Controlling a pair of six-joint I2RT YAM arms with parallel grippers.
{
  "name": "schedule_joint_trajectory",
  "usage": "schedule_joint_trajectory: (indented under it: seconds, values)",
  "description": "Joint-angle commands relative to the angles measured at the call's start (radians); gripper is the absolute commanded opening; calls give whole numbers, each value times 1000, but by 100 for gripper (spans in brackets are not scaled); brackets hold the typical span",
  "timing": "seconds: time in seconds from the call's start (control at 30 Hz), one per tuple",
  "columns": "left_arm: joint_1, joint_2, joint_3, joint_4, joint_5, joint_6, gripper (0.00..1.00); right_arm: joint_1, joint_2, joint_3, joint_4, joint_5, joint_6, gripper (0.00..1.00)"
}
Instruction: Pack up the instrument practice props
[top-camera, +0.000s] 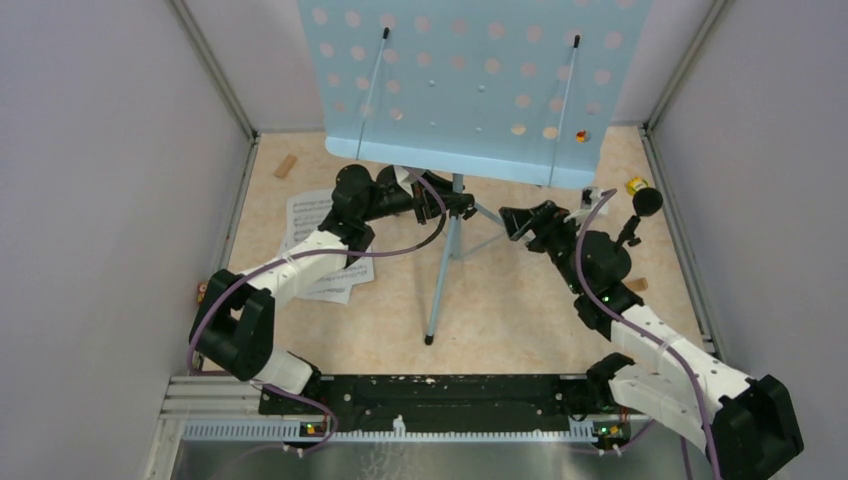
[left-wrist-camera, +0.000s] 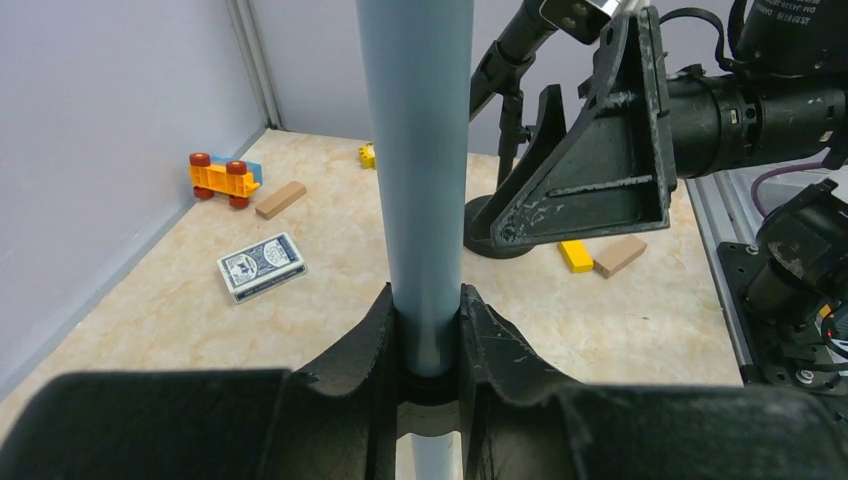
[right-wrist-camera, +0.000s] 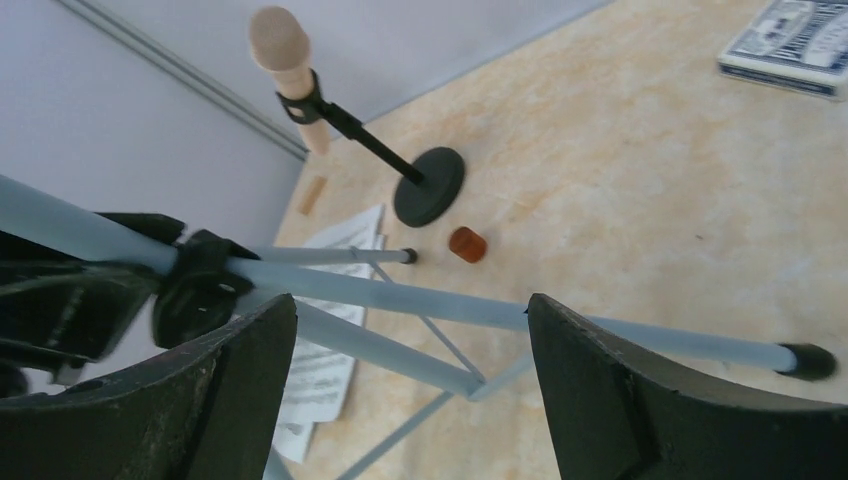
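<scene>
Beige tabletop, grey walls, left end effector clamped on music rack, right end effector apart

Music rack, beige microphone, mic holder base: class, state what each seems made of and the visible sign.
Music rack: likely thin sheet metal, matte light-blue paint; flat panel with punched round holes.
Beige microphone: probably bare wood, perhaps plastic; smooth, even pale tone.
Mic holder base: matte black disc, metal or plastic; cannot tell which.
</scene>
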Motion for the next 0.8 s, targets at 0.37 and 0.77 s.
schedule_joint_trajectory:
  seconds: [0.37, 0.77]
  values:
    - [-9, 35, 0, -87, -25, 60, 0, -9, 118, 24, 366, -78, 109, 84]
    - [-10, 38, 7, -99, -25, 68, 0, 56, 183, 78, 334, -298, 178, 87]
